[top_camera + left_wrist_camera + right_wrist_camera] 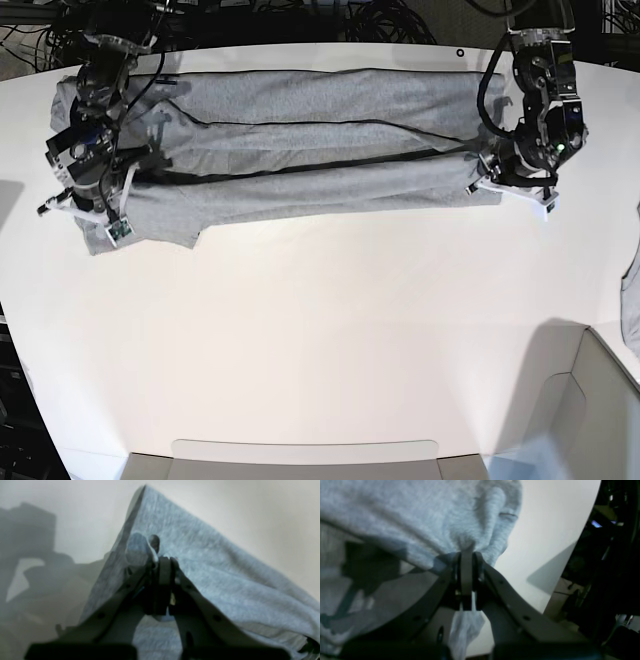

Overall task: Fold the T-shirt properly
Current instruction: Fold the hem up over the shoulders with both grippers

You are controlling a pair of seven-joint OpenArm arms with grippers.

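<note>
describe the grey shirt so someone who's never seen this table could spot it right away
On the white table, look to the side where both robot arms reach in. The T-shirt is the wide, heather-grey band of layered cloth stretching between the left gripper and the right gripper. Its soft, creased fabric sets it apart from the hard black arms over its ends.

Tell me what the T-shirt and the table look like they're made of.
T-shirt: matte knit fabric, probably cotton or a blend, judging by its mottled grey surface and soft, rounded folds.
Table: smooth, pale top with a slight sheen where light pools; possibly laminate or painted board.
</note>
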